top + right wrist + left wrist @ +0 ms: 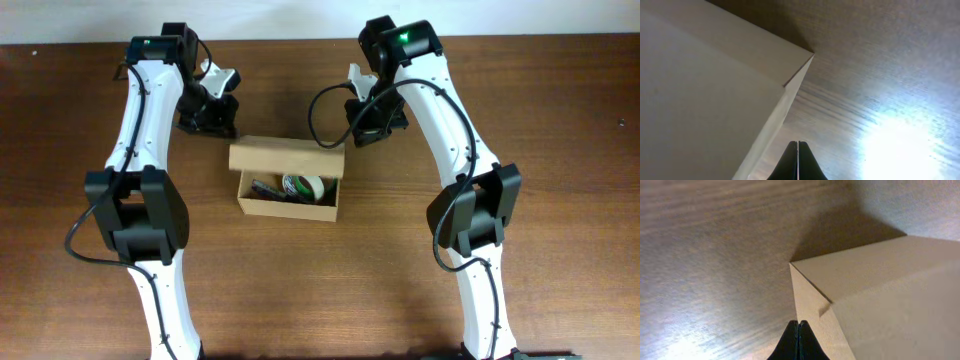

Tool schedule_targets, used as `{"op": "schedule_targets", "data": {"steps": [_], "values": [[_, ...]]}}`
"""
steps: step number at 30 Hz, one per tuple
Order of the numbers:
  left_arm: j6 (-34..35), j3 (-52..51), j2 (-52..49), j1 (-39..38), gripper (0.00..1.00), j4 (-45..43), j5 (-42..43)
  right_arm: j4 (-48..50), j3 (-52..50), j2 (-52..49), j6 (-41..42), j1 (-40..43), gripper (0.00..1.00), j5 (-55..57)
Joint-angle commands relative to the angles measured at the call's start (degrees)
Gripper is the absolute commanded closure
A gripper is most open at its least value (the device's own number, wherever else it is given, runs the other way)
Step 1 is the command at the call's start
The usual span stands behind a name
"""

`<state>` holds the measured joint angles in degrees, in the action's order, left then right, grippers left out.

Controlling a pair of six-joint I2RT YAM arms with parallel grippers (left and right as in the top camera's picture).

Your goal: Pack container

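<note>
Trouble centres on the flap (287, 157) of the box (288, 207), which sits open at mid-frame in the overhead view with tape (303, 187) inside. Left gripper (798, 341) and right gripper (798, 161) each have their tips pressed together on nothing, beside the flap's upper corners. An uneven push could skew the light box, or a tip could slip off its corner and leave the lid ajar.

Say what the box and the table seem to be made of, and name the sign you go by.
The box looks like cardboard: matt, plain tan, with thin flaps and sharp folded creases. The table looks like wood or a wood-look laminate: dark brown, streaky grain, a soft sheen where the light falls; which cannot be told.
</note>
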<state>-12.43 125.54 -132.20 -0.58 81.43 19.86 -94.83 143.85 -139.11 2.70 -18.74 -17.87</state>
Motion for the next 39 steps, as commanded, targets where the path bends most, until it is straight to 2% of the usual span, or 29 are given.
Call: {"op": "schedule_targets", "data": {"steps": [1, 5, 9, 19, 26, 32, 39], "values": [[0.3, 1.0, 2.6, -0.2, 0.98, -1.2, -0.2, 1.4, 4.7, 2.5, -0.8, -0.4, 0.96, 1.0], [0.3, 3.2, 3.3, -0.2, 0.98, -1.2, 2.4, 0.1, 10.9, 2.5, -0.8, -0.4, 0.96, 0.6], [0.3, 8.3, 5.5, -0.8, 0.98, 2.4, 2.6, -2.5, 16.3, 3.2, -0.3, -0.9, 0.96, 0.6], [0.3, 11.3, 17.4, -5.9, 0.98, 10.8, -6.4, -2.5, 15.6, 9.9, 2.3, -6.3, 0.96, 2.2], [0.1, 11.2, 21.1, -7.6, 0.98, 14.1, -9.2, -2.5, 6.3, 15.5, 3.8, -11.5, 0.96, 8.6], [0.1, 3.5, 21.1, -7.5, 0.98, 11.3, -8.8, -2.5, -4.7, 15.8, 3.7, -12.1, 0.96, 8.7], [-0.5, -15.6, 21.1, -7.6, 0.98, -1.2, -4.1, -1.7, -14.4, 15.8, 3.2, -12.1, 0.96, 8.8]]}}
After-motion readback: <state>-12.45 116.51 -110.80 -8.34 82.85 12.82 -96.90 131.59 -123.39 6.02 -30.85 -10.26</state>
